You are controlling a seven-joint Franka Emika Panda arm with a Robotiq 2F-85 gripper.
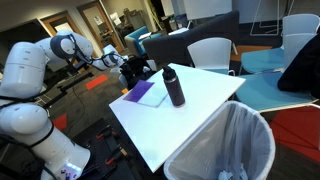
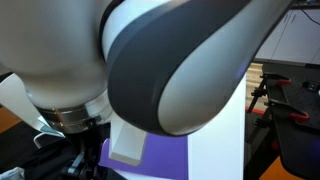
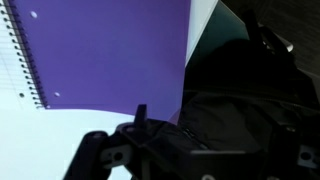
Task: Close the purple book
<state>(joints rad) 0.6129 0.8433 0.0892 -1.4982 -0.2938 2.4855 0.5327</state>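
Purple book (image 1: 140, 96) lies open and flat near the table (image 1: 205, 105) edge beside the black bag. In the wrist view the purple cover fills the frame from 9 to 1 o'clock. Its spiral binding (image 3: 30, 72) runs down the 9 o'clock side, with a lined white page (image 3: 9, 75) beyond it.

My gripper (image 1: 129, 67) hovers at the book's 11 o'clock in an exterior view, above the black bag beside the table and off the cover. The wrist view shows only dark linkage at 6 o'clock, so I cannot tell whether the fingers are apart or together.

Risks, as I judge them:
- The cover is thin and lies flat, but its corner juts past the table edge, a lip to catch. A fingertip may skate over it and push the whole book along instead of lifting the cover.
- The book is near the table edge, and a sideways shove could send it off.
- The dark bottle (image 1: 174, 86) stands upright just at the book's 3 o'clock. A wide sweep with the cover or my wrist could topple it.
- My own arm (image 2: 185, 60) blocks most of an exterior view, so checking is poor from there.

Containers:
- The bottle is capped and its contents are hidden.
- The waste bin (image 1: 258, 150) stands at the bottle's 5 o'clock, below the table. It has a clear liner, and what lies at the bottom is too small to make out.
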